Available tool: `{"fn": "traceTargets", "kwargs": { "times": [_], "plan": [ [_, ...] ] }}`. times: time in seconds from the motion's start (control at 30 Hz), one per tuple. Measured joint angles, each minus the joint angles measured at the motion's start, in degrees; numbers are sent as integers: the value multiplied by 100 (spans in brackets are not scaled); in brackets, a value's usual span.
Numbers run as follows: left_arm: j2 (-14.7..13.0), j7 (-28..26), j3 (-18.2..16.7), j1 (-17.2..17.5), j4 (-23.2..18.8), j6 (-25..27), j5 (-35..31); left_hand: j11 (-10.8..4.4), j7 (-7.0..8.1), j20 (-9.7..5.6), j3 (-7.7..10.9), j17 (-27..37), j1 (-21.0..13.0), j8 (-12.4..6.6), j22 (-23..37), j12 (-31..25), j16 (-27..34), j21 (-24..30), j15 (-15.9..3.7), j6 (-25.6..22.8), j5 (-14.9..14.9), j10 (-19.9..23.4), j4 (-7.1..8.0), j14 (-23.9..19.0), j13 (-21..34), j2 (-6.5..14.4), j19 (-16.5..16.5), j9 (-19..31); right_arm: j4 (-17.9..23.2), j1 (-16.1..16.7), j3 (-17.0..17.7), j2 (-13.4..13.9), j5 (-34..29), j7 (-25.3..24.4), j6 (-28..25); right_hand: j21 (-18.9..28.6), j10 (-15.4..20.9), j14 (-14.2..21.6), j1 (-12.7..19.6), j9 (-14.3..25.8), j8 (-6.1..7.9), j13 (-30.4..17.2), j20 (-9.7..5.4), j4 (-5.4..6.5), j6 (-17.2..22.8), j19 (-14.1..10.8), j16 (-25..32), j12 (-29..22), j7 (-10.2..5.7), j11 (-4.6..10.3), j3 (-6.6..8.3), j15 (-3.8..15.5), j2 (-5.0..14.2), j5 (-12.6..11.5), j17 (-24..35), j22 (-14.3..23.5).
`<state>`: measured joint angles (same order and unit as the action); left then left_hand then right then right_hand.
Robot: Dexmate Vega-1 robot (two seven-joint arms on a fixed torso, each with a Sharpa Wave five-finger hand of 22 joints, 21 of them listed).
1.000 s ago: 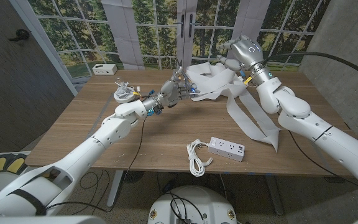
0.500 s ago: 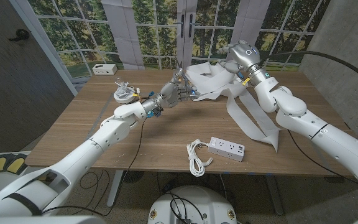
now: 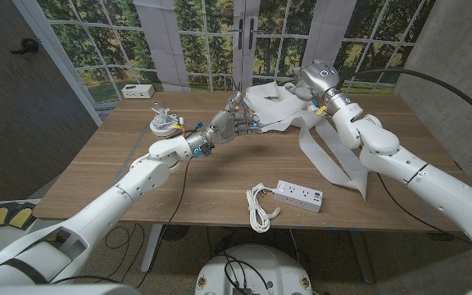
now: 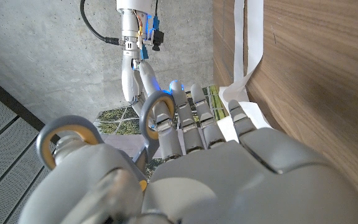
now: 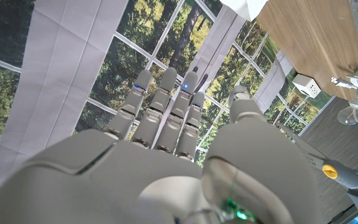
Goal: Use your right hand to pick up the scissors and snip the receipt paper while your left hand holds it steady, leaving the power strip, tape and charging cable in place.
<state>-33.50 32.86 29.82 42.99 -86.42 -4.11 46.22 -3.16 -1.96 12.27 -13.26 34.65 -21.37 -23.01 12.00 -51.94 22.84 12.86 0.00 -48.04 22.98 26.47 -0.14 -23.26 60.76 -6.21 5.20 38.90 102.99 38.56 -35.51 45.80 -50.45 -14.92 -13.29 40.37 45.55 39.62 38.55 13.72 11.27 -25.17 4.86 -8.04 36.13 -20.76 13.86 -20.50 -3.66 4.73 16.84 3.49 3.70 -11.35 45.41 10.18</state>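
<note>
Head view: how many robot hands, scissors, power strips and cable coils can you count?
Robot hands: 2
Scissors: 1
Power strips: 2
Cable coils: 2
Total: 7

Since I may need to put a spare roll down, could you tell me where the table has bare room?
Bare wood lies left of the power strip and its cable, along the near edge under the left arm. The far middle is crowded: left hand with scissors, receipt paper, right hand.
</note>
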Motion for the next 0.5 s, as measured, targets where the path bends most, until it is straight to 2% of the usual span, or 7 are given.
{"fn": "traceTargets", "kwargs": {
  "times": [0.1, 0.2, 0.3, 0.5],
  "plan": [
    [-24, -5, -6, 24, -35, 3, 10, 1, -8, 0, -14, 0, -22, 43, 0, 0, 0, 0, 0, -11, 0, 0, 14, 0, -7, 22, 0, 1, 53, 44, -14, -34, 27, 79, -112, -33, -159, 2, -40, -17, 0, 17, -25, 0, 51, -25, -75, 83, 50, -96, 0, 2, -40, 0, -113, -6],
    [-42, -5, -11, 44, -66, 3, 19, 2, 0, 0, -39, 0, -22, 44, 0, 0, 0, 0, 0, -19, 0, 0, 6, 0, -8, 22, 0, 1, 73, 72, -27, -60, 70, 119, -200, -54, -174, 122, -105, -43, 62, 68, -3, 31, 140, -74, -75, 83, 139, -118, -31, 43, -82, 0, -213, -6],
    [-58, -5, -15, 58, -88, 4, 28, 3, -11, 0, -46, 0, -22, 44, 0, -7, 0, 0, 0, -8, 0, 1, -1, 0, -9, 22, 0, 1, 102, 101, -46, -92, 86, 136, -308, -54, -56, 251, -215, -70, 97, 121, 16, 55, 246, -108, -75, 121, 245, -228, -55, 77, -122, 33, -301, -6],
    [-80, 7, -17, 74, -113, 3, 38, 9, -11, 0, -79, 0, -45, 44, 0, -21, 0, 0, 14, -8, 0, 5, 14, -13, -25, 45, 0, 0, 176, 147, -81, -151, 91, 201, -518, -53, 93, 409, -326, -122, 107, 217, 14, 87, 307, -272, -51, 154, 468, -279, -88, 123, -187, 55, -423, -5]
  ]
}}
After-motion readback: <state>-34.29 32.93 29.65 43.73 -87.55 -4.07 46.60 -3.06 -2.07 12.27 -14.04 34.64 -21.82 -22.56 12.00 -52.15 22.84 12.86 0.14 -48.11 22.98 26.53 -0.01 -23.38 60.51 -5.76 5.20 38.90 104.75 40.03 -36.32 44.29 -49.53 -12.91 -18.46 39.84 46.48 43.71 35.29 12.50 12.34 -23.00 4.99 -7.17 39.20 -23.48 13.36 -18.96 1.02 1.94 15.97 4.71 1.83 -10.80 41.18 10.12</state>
